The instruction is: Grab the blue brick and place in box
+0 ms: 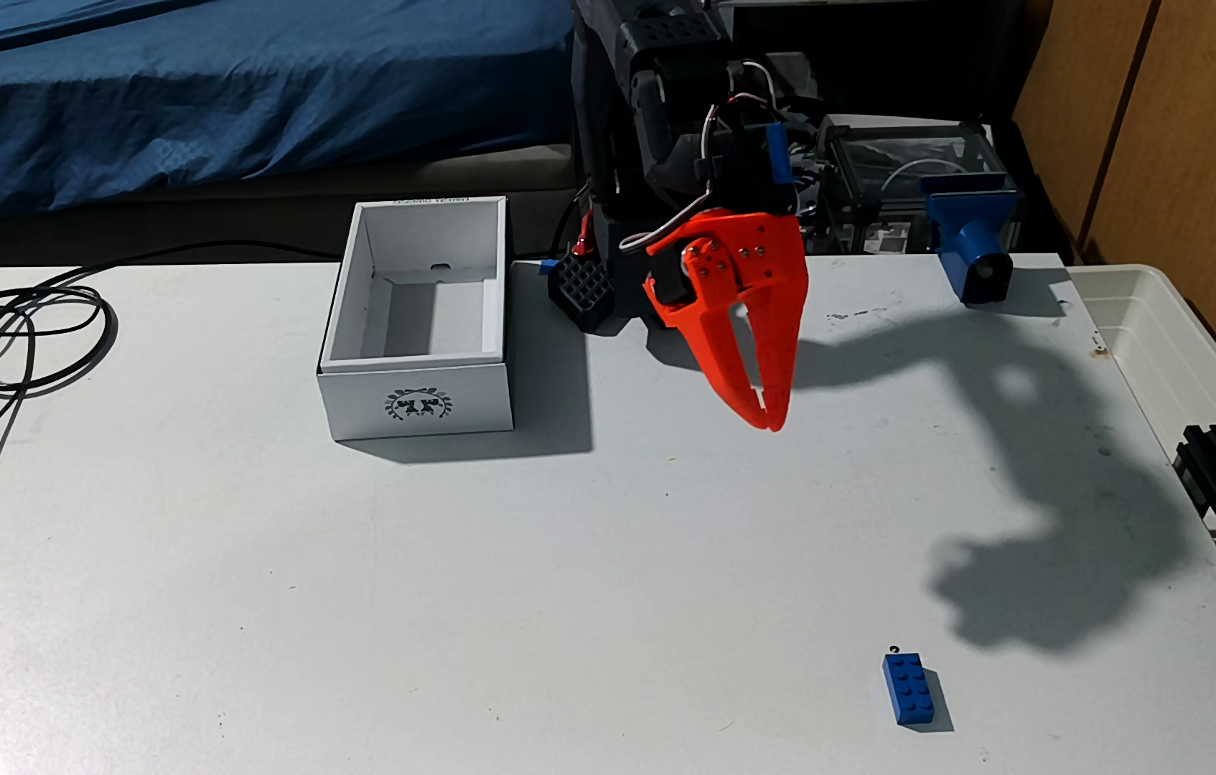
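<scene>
The orange gripper (769,417) hangs above the white table (441,596) with its two fingers drawn together — the tips meet at the bottom and nothing sits between them. It points down and slightly toward the camera, carried by the black arm (672,97) that rises at the far edge of the table. Its dark shadow falls across the table to the right in the fixed view.

The brick (909,689) lies flat on the table, studs up, near the front edge and to the right, well apart from the gripper and just below the end of that shadow. A tiny dark speck sits just beyond its far end.

The box (417,402) stands open on the far left-centre part of the table, its emblem side facing the camera; the inside looks empty. It is well apart from the brick and left of the gripper.

A blue clamp (970,238) sits at the far right edge of the table, and a whitish tub (1187,358) lies just beside the table's right side. Dark cables (31,335) loop on the table at far left — behind them a blue sheet (217,97) covers a bed.
</scene>
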